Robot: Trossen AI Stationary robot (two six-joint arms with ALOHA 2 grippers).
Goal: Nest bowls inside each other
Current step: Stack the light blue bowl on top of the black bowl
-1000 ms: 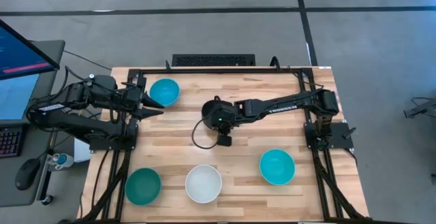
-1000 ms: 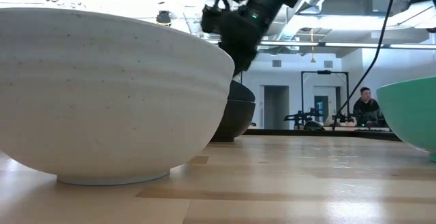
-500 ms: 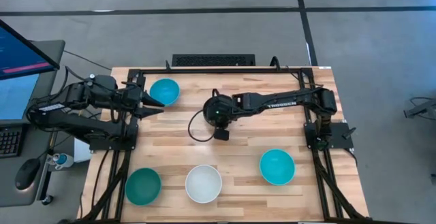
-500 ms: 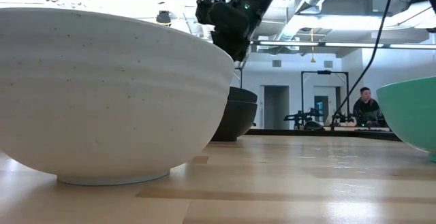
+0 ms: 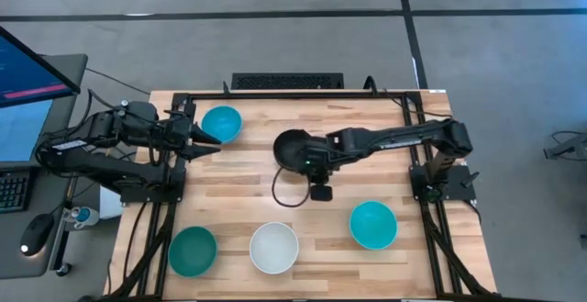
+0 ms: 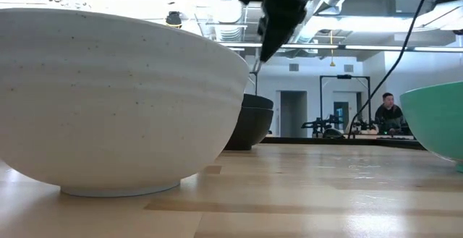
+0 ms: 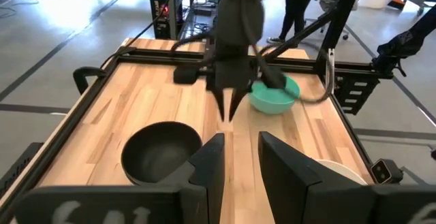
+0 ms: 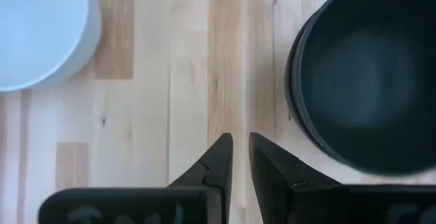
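Wood: the pale plank counter is carrying every bowl I am working with.

Left tool: I am idling at the counter's left edge, fingers slightly parted with nothing between them, tips just beside the cyan bowl at the back left.

Front row, going left to right: the teal-green bowl, the white bowl and a second cyan bowl are sitting well apart from one another.

Black stack: it is sitting mid-counter; in the low view I am reading two rims, so I judge one black bowl is already nested in the other.

Right tool: I am hovering over bare wood just beside the stack, pointing down, fingers nearly closed with only a thin gap, gripping nothing.

Deciding relation: the stack is lying just to the left and back of my right tool, the front-right cyan bowl is lying to its right and front, and my right arm is the nearer one to both.

Count: I am counting two cyan, one teal-green, one white and, as I judge it, two black.
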